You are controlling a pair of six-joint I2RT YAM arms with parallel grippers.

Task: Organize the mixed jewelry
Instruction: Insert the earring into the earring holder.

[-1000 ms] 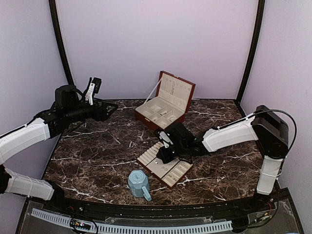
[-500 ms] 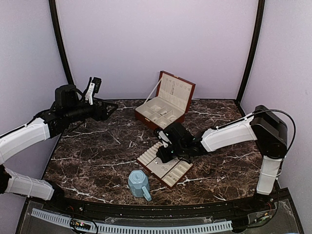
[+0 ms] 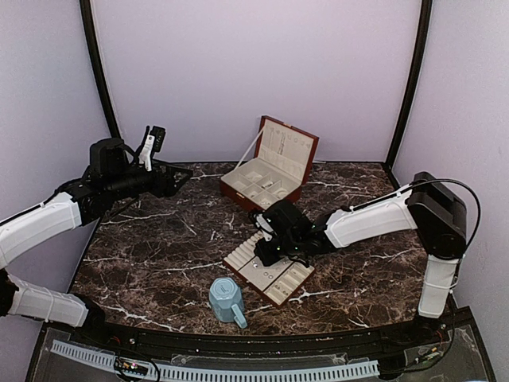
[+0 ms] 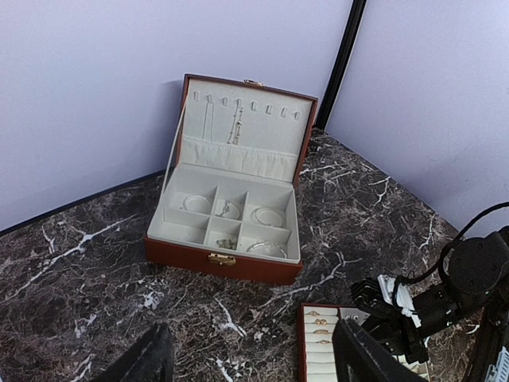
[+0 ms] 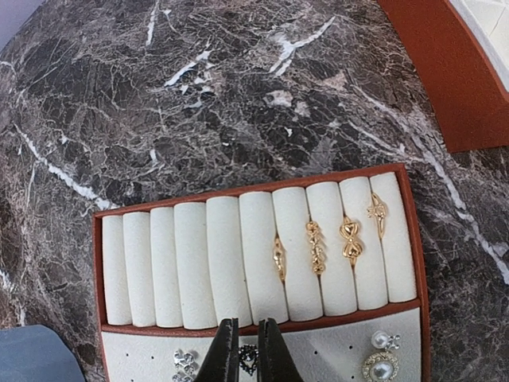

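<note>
right gripper (image 5: 247, 325) is hovering low over the brown tray (image 5: 191, 263) near the middle of the top view, and its fingers (image 5: 227, 358) are sitting almost together with only a sliver of gap. a tiny silvery stud (image 5: 248, 360) is peeking through that gap at the bottom edge of the right wrist view, on the flat lower part of the tray. i honestly can't tell if it's being pinched or just lying under the tips. another sparkly stud (image 5: 184, 366) is sitting just left of it, and some pearl pieces (image 5: 382, 362) are sitting toward the lower right. four gold rings (image 5: 315, 245) are tucked into the ring rolls on the right half of the tray. left gripper (image 4: 250, 342) is hanging up off the marble table (image 3: 159, 255) at the left side of the top view, jaws spread wide and holding nothing, well apart from everything. it's facing the open jewelry box (image 4: 199, 259) at the back centre. in there, silvery hoops (image 4: 268, 216) and a few small bits (image 4: 227, 243) are lying in the cream compartments, and thin chains (image 4: 236, 125) are hanging on the inside of the lid. the blue mug (image 3: 227, 298) is standing just below the tray in the top view, close to it, handle pointing toward the lower right.
</note>
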